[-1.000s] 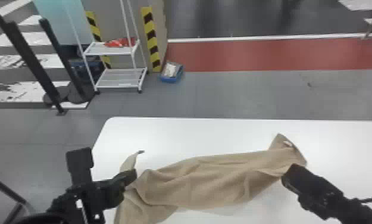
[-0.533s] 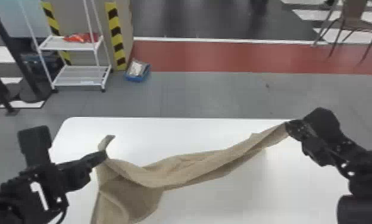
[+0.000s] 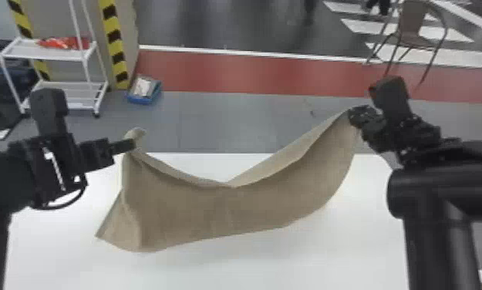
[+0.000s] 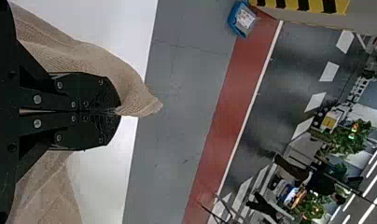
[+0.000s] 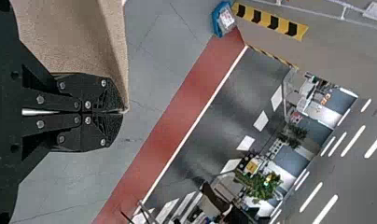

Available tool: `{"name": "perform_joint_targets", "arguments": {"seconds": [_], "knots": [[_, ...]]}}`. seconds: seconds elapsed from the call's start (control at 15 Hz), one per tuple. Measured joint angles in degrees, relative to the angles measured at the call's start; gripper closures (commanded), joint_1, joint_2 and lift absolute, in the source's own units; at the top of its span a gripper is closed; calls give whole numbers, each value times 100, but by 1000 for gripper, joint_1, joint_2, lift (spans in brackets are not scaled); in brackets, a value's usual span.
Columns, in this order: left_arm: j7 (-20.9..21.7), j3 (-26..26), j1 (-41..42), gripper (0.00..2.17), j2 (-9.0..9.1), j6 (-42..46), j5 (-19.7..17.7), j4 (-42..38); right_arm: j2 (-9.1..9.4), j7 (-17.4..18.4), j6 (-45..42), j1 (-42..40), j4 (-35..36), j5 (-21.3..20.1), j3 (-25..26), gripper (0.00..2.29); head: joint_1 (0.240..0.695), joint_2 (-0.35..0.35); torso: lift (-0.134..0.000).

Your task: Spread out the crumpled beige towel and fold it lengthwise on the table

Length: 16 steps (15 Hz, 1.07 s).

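The beige towel hangs between both grippers, its top edge sagging in the middle and its lower part in front of the white table. At its upper left, my left gripper is shut on the towel, with a small flap standing above the fingers. My right gripper pinches the upper right corner, held higher than the left one. In the left wrist view, towel cloth pokes out past the closed left gripper. The right wrist view has the right gripper closed on the corner of the towel.
The white table's far edge runs behind the towel. Beyond it on the floor stand a white shelf rack at the left, a blue box and, at the far right, a chair.
Both grippers have risen, the right one the most. The towel has lifted with them, from a bunched strip lying on the table to a hanging, more opened sheet. The head view has shifted.
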State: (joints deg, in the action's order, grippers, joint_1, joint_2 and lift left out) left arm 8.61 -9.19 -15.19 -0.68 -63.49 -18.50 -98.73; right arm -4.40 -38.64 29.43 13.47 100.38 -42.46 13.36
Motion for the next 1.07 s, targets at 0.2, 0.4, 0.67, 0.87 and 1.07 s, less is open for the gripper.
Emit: {"name": "perform_joint_targets", "arguments": {"seconds": [0.2,0.4,0.67,0.87,1.07], "knots": [[0,-19,-881,1409,-12,8,130,802,-60,155,175,728,-493,-37,12,1663,596,-160,0],[5,-175,-1221,1409,-64,-250,84,712,-155,144,617,1135,-420,45,86,1663,537,-164,0],[96,-925,-223,1409,-159,-779,-401,-433,-327,109,578,30,648,612,458,1663,580,-160,0],[378,-1585,1161,1409,-167,-592,-984,-1055,-378,142,-371,-1415,1142,1134,947,1663,695,-161,0],[433,-1765,1918,1413,-167,-99,-1230,-1193,-378,151,-1049,-2108,1176,1567,1368,1663,695,-162,0]]}}
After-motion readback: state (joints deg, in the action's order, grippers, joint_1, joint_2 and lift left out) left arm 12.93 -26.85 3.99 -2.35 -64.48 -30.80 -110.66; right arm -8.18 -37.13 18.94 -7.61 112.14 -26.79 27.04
